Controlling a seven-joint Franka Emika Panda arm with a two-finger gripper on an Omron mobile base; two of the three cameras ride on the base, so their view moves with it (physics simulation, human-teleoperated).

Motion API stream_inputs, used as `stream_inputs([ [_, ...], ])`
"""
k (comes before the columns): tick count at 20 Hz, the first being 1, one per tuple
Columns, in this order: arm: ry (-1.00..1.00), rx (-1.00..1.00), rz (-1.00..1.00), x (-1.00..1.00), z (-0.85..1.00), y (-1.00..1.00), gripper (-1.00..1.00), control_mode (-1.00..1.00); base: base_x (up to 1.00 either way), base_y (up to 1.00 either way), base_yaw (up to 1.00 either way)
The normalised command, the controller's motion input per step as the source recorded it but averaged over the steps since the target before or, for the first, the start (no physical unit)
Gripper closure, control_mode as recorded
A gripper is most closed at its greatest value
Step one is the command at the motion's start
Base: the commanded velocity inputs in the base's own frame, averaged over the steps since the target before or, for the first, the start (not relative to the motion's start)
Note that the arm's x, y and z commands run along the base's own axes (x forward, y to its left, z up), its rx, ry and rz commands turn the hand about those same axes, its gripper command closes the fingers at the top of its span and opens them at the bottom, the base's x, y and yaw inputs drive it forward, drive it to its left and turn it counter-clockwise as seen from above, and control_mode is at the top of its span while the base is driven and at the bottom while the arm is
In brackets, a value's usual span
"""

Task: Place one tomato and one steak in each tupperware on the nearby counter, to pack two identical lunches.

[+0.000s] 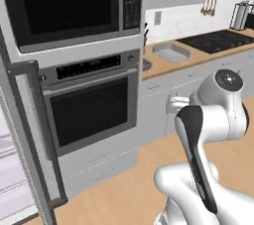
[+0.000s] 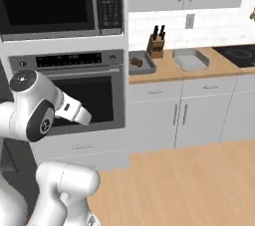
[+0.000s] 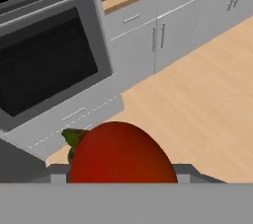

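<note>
Hand view: red tomato (image 3: 121, 153) sits gripped between the jaws, above floor (image 3: 197, 94).

Tupperware trays: two on the counter (image 2: 219, 73) — one (image 2: 191, 58) right of the knife block, one (image 2: 141, 64) left of it beside the oven column.
Steaks: one, a dark brown piece (image 2: 135, 61) lying in the left tray.
Tomatoes: one (image 3: 121, 154), red with a green stem, close before the hand camera.
Knife blocks: one (image 2: 156, 45), wooden, dark handles upright.
Wall ovens: one (image 2: 79, 95).
Microwaves: one (image 2: 57, 2), above the oven.
Cooktops: one (image 1: 217, 39), black, set into the counter.
Hanging utensils: a small group (image 1: 210, 4) on the wall rail; exact count cannot be told.
</note>
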Motion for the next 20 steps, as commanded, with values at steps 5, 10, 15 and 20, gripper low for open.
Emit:
stream_inputs([
  [5, 0.00, 0.00, 0.00, 0.00, 0.00, 0.00, 1.00, 1.00, 0.99, -0.35, -0.38],
  [10, 0.00, 0.00, 0.00, 0.00, 0.00, 0.00, 1.00, 1.00, 1.00, -0.43, -0.27],
  [15, 0.00, 0.00, 0.00, 0.00, 0.00, 0.00, 1.00, 1.00, 1.00, -0.60, -0.01],
  [20, 0.00, 0.00, 0.00, 0.00, 0.00, 0.00, 1.00, 1.00, 0.99, -0.38, 0.37],
])
